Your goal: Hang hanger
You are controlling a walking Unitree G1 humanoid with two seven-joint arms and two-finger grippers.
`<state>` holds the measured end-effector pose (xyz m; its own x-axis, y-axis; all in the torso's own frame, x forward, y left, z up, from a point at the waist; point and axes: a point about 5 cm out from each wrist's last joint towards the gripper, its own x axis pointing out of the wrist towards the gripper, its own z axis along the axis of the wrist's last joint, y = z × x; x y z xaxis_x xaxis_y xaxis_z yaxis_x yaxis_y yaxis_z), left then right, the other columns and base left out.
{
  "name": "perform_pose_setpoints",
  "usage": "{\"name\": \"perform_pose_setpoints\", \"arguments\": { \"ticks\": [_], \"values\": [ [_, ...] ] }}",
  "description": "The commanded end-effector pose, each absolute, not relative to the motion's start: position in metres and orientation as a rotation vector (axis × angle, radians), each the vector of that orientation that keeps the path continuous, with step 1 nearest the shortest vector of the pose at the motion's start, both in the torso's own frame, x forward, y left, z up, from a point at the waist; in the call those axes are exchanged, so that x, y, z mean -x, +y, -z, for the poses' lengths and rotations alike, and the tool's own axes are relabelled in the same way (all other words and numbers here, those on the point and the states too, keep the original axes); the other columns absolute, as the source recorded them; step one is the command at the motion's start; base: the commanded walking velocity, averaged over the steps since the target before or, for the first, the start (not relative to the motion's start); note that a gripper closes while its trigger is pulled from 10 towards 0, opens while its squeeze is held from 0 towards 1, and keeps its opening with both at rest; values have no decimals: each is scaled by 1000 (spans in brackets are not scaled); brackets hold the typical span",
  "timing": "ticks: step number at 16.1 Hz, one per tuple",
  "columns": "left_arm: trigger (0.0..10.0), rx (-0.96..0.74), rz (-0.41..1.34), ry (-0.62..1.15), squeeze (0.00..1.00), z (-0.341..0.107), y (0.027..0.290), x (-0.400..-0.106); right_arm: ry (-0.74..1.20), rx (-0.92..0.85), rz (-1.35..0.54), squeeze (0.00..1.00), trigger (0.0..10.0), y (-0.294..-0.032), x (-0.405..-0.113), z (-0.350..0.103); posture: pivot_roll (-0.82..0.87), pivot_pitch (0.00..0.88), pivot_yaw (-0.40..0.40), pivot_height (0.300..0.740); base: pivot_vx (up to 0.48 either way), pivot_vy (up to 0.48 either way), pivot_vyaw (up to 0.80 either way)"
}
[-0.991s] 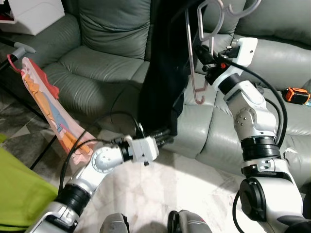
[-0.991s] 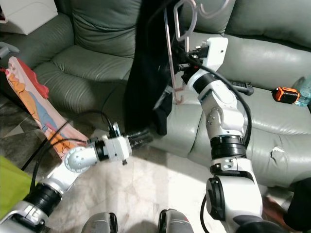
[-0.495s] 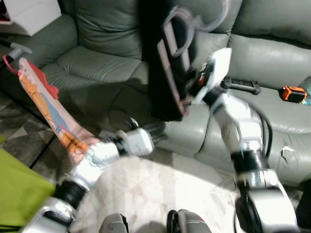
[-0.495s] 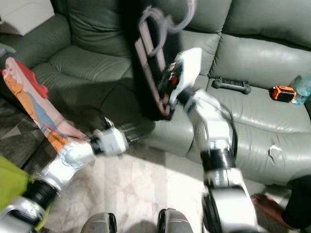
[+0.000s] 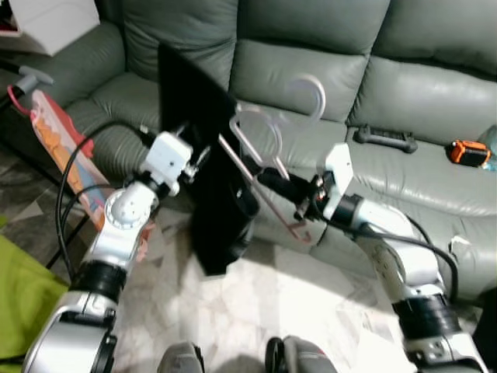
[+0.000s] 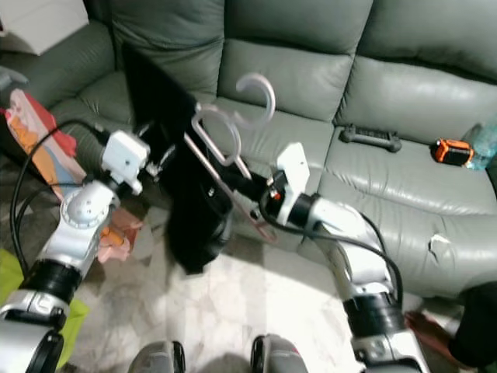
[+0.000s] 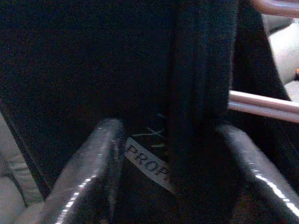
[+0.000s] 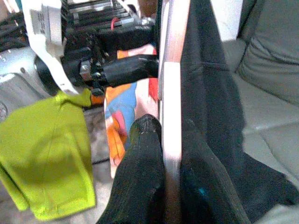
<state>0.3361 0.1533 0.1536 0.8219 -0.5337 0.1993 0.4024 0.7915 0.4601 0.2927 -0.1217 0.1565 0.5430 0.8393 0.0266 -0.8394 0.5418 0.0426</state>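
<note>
Pink hanger (image 5: 268,167) w/ black garment (image 5: 213,183) at frame centre, tilted, in front of grey sofa (image 5: 326,70), right gripper (image 5: 272,180) pinching hanger's bar from centre-right, left gripper (image 5: 203,155) open at garment edge at centre-left, patterned cloth (image 5: 58,144) far left.

Both eye views are evenly lit by soft indoor light, with a bright, nearly washed-out patch on the marble floor (image 5: 311,303) near the robot's feet. The grey leather sofa (image 5: 435,93) carries dull sheen on its cushions. The black garment (image 5: 210,179) reads as a flat dark mass with no fold detail. The pink hanger (image 5: 268,167) is slightly smeared by motion, its hook ghosted. The left wrist view is very dark and soft, with thin glints along the black fingers (image 7: 88,182). The right wrist view is brighter, its close parts out of focus.
</note>
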Motion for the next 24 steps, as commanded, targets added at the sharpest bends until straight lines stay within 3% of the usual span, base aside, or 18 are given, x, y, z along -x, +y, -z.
{"name": "perform_pose_setpoints", "arguments": {
  "ticks": [1,7,11,16,22,23,24],
  "values": [
    [10000,-423,495,-314,1000,-150,158,-335,-55,-22,-1044,0,10000,-117,-288,-167,-74,101,-7,740,0,0,0],
    [10000,-441,464,-304,1000,-150,167,-332,21,67,-1000,0,10000,-141,-294,-147,-62,97,-18,740,0,0,0],
    [10000,-512,422,-233,1000,-139,180,-331,2,264,-907,0,10000,-162,-311,-147,-70,100,-18,740,0,0,0],
    [10000,-512,368,-150,1000,-125,187,-329,-27,359,-882,0,10000,-155,-332,-142,-71,107,-20,740,0,0,0],
    [10000,-443,178,-60,1000,-115,204,-328,-95,563,-1028,0,10000,-129,-335,-142,-51,120,-26,740,0,0,0],
    [10000,-417,162,-52,0,-113,205,-326,-92,580,-1008,0,10000,-132,-333,-137,-53,122,-26,740,0,0,0],
    [10000,-372,130,-15,0,-107,211,-320,-87,612,-990,0,10000,-138,-329,-131,-54,123,-25,740,0,0,0]
  ]
}}
